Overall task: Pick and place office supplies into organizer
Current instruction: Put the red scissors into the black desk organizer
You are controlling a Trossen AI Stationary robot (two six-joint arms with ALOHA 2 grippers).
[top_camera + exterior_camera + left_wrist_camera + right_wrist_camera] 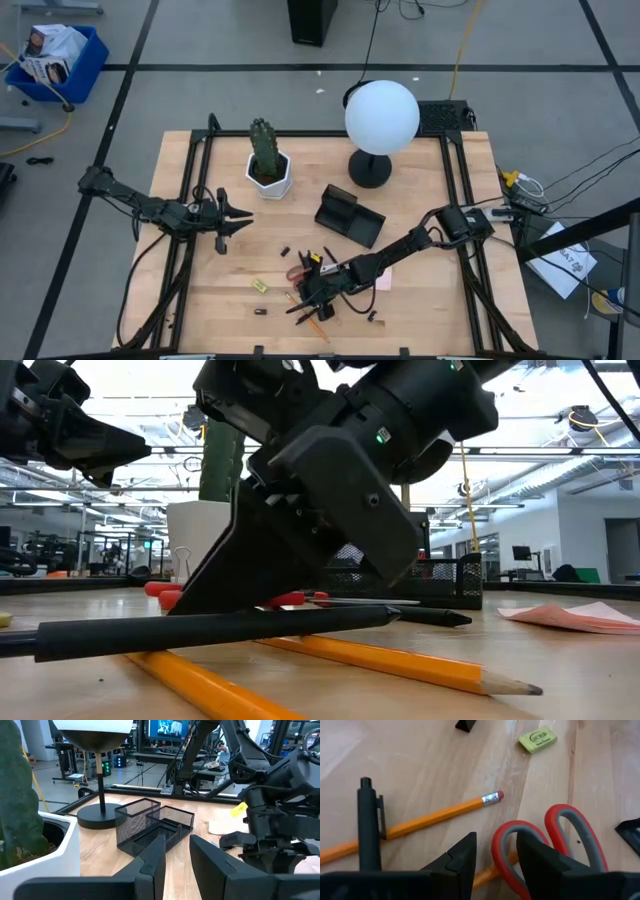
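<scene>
Right claw point(495, 855) low over the red-handled steel scissors point(540, 845) among the worktop's scattered supplies.
Its fingers stand parted, holding nothing, astride one handle loop; best to settle squarely before closing, then lift clear toward the black mesh organizer point(349, 215).

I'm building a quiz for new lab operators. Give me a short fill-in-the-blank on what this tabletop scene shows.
1. The scissors have handles coloured ____.
2. The small eraser lying beyond the pencil is coloured ____.
3. The black mesh organizer holds ____ office supplies so far.
4. The gripper lowered over the scissors and pencils is the ____ gripper, while the left gripper waits near the cactus pot.

Missing words: red; yellow; no; right
</scene>
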